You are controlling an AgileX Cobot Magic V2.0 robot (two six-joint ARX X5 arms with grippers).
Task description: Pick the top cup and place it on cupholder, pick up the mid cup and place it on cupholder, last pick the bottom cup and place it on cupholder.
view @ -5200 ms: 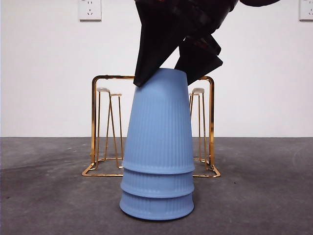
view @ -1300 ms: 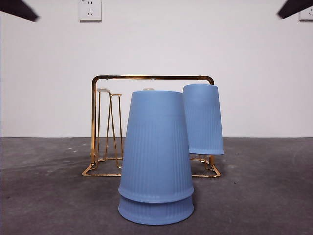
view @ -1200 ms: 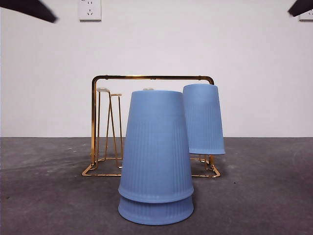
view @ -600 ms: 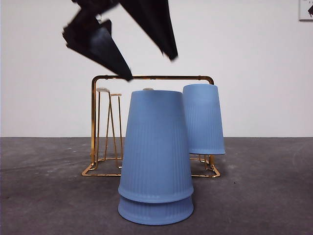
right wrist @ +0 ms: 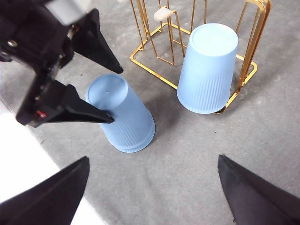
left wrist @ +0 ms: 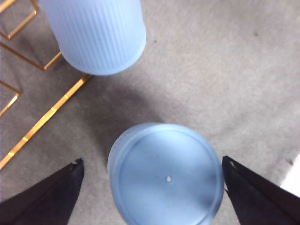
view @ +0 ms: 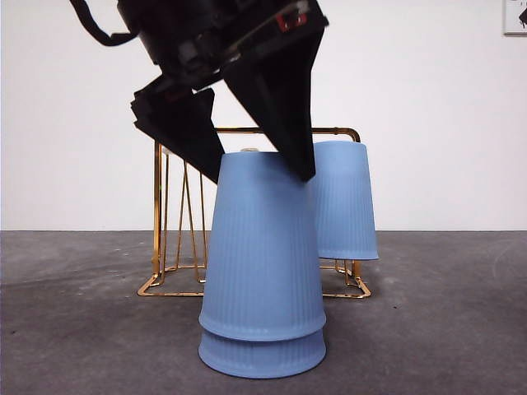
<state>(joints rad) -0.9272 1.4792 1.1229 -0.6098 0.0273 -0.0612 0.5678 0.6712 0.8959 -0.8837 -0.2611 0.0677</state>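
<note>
2 cups remain stacked on the desk as the left gripper, jaws wide, has dropped around the mid cup, 1 cup already on the cupholder; right gripper waits, wide.

Two stacked blue cups; third on gold cupholder.

A plain white wall with a socket rises behind the dark grey table.

Ribbed light-blue cups, gold cupholder, grey table.
</note>
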